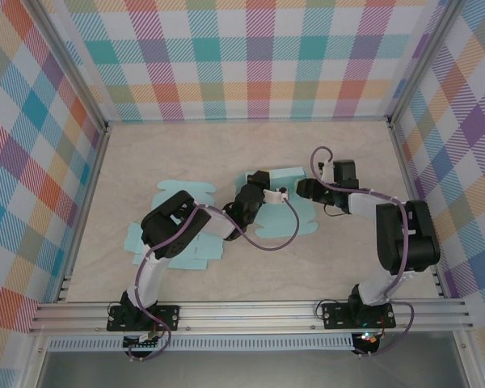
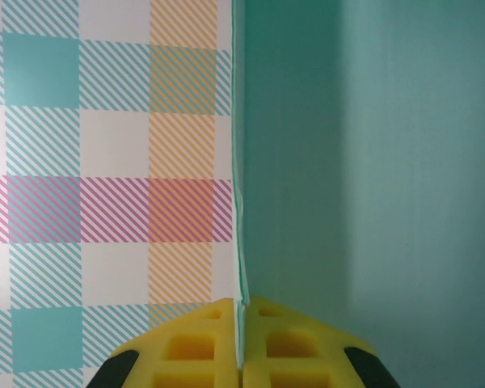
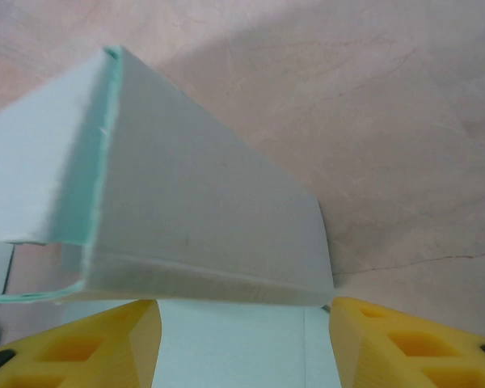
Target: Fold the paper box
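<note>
Leftmost, near the table's (image 1: pixel 226 145) left edge, a flat teal sheet (image 1: pixel 182 194) lies under the left arm. At the table's middle, the left gripper (image 2: pixel 244 327) is pinched tight on an upright wall of the paper box (image 1: pixel 297 220). The right gripper (image 3: pixel 242 323) has its fingers apart, astride a folded flap.

Flat paper sheet (image 1: pixel 141 238): centre hidden from you under left arm (image 1: pixel 178 226). Paper box (image 1: pixel 299 214): left part behind the same arm; in your left wrist view, cropped top and right. Yellow pads (image 2: pixel 186 347): cut off by bottom edge.
</note>
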